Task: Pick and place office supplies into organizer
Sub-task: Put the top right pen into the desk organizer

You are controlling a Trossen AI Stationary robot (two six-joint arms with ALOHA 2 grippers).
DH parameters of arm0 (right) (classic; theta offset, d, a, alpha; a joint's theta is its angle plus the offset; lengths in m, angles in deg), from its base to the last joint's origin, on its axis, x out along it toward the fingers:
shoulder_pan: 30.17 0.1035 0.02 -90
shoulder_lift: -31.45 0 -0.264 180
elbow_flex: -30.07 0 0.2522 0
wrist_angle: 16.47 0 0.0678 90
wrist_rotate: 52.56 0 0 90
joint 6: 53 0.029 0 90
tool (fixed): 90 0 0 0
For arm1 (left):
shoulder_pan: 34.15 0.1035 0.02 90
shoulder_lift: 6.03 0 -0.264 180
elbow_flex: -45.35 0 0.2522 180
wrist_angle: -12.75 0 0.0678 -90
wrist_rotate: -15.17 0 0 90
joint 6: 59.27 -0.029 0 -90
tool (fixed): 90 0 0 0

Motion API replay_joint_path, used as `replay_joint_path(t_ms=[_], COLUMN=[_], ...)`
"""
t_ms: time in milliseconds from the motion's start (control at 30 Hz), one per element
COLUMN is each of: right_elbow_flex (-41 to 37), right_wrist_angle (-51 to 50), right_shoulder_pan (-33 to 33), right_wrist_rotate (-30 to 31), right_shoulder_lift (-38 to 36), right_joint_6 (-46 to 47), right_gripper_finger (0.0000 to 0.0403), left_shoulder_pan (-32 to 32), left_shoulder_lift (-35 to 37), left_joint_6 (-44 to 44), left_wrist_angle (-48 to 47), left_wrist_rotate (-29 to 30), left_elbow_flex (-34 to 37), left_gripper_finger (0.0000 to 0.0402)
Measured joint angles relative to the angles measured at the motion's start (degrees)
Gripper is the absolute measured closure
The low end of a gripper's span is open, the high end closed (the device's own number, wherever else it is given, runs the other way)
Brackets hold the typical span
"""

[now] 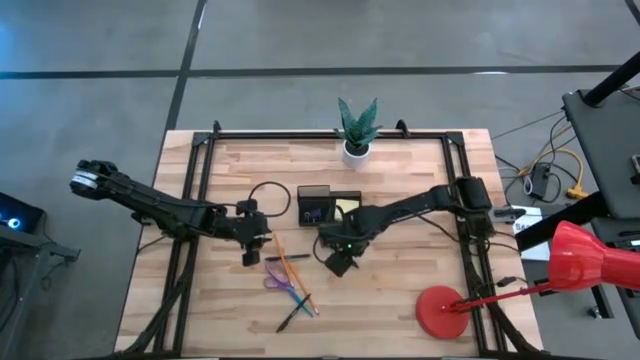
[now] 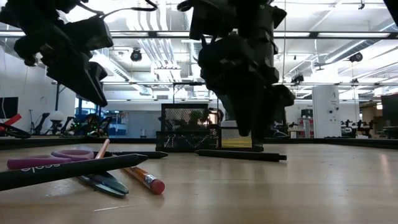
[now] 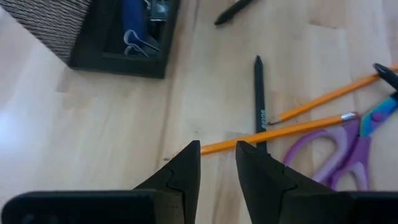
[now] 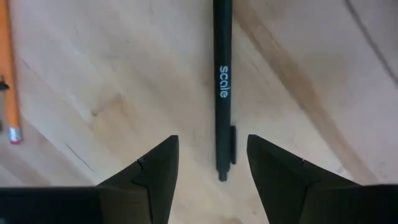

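The left gripper [image 1: 250, 258] hangs above the table with its fingers a narrow gap apart and nothing between them. Its wrist view shows what the overhead view blurs: just ahead of the fingertips lie an orange pencil [image 3: 280, 130] and a thin black pen [image 3: 259, 93], with the purple-handled scissors [image 3: 333, 149] off to one side. Farther ahead, a compartment of the black organizer [image 3: 118, 57] holds a blue item and a binder clip [image 3: 138, 42] with wire handles.

In the low view the pens, pencils and scissors [image 2: 50, 158] lie flat on the wood, below and beside that gripper.

The right gripper [image 1: 340, 263] hovers just in front of the organizer [image 1: 322, 206], fingers partly open and empty. Its wrist view shows a black pen [image 4: 222, 87] printed "scale" lying on the table between the fingertips, untouched, and a pencil's pink eraser end [image 4: 12, 134] well aside. A yellow sticky-note pad [image 1: 349, 206] sits at the organizer's right end.
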Motion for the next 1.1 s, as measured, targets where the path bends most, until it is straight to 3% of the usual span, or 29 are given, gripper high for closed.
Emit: replay_joint_path(t_ms=[267,533,667,800,1100], right_elbow_flex=[-0.20,0.42,0.83,0.87,0.91], right_wrist_angle=[1.78,4.14,3.50,1.94,1.69], right_shoulder_pan=[0.37,0.70,1.90,3.29,5.04], right_wrist_rotate=[6.91,6.84,9.66,15.48,17.63], right_shoulder_lift=[0.56,4.30,4.70,4.74,7.47], right_joint_6=[-1.14,-5.16,-7.14,-10.12,-21.81], right_gripper_finger=[0.0222,0.0224,0.0235,0.0268,0.0381], left_shoulder_pan=[-0.04,0.00,0.00,0.00,0.00], left_shoulder_lift=[-0.02,-0.02,0.00,0.00,0.00], left_joint_6=[1.44,1.42,1.44,1.44,1.44], left_wrist_angle=[-0.04,-0.02,-0.02,0.04,0.33], left_wrist_rotate=[-1.89,-1.87,-1.88,-1.80,-0.36], left_elbow_flex=[0.00,0.00,0.00,0.00,0.00], left_gripper_finger=[0.0314,0.0314,0.0314,0.0314,0.0314])
